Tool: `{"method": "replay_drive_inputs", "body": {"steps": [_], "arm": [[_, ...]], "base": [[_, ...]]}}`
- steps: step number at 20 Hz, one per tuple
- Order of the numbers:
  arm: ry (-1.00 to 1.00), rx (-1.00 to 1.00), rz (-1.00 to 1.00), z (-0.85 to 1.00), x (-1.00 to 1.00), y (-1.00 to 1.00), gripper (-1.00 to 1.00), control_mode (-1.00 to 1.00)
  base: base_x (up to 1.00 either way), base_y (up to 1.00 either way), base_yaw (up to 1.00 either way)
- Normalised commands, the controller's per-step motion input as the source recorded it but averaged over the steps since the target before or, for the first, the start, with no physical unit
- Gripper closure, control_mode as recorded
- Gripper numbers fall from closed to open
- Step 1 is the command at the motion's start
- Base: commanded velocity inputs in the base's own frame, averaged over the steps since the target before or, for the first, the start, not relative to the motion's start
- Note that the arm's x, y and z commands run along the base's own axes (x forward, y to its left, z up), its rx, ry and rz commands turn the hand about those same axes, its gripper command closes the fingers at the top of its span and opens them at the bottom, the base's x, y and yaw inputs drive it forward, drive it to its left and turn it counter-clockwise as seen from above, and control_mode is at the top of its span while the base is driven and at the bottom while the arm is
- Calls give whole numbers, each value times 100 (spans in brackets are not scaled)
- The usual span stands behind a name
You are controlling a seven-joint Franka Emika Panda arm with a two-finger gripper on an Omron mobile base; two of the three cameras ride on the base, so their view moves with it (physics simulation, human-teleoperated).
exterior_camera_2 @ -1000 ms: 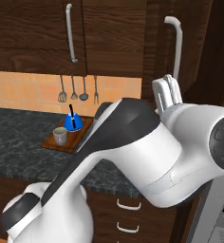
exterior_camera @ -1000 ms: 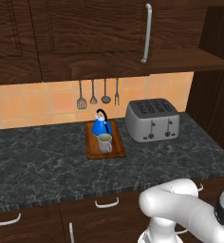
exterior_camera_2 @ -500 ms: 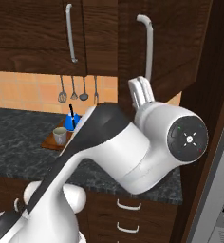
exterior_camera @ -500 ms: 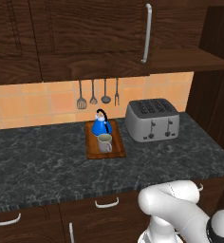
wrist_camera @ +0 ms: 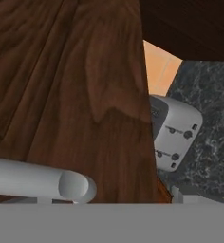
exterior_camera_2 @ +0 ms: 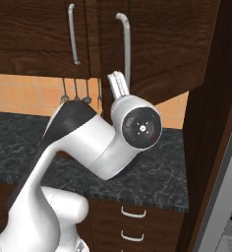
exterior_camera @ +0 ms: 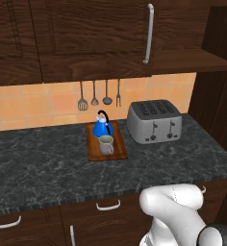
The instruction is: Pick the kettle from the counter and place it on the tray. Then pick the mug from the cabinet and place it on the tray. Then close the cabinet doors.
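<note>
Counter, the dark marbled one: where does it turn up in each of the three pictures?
Left base view: the counter runs across the middle, under the orange tiled wall.
Right base view: it lies at mid-height on both sides of the arm, below the same tiles.
Hand view: a patch at the right edge, beside the toaster.
Shared landmark: the orange tiled wall.

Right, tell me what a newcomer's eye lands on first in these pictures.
First the big white arm, its gripper raised against the cabinet door by the light-grey bar handle. Next the bright blue kettle and grey mug, together on the wooden tray on the dark counter. A silver toaster stands to their right.
</note>
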Motion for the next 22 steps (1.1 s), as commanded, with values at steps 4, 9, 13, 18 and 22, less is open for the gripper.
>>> {"method": "replay_drive_inputs", "body": {"steps": [4,9,13,18,22], "arm": [[8,0,2,0,70,24,-100,-100],[7,0,6,0,83,15,-100,-100],[15,0,7,0,89,7,-100,-100],[1,1,7,-6,87,4,-100,-100],[7,0,1,0,92,-9,-100,-100]], "base": [[0,0,0],[0,0,0],[0,0,0],[0,0,0],[0,0,0]]}}
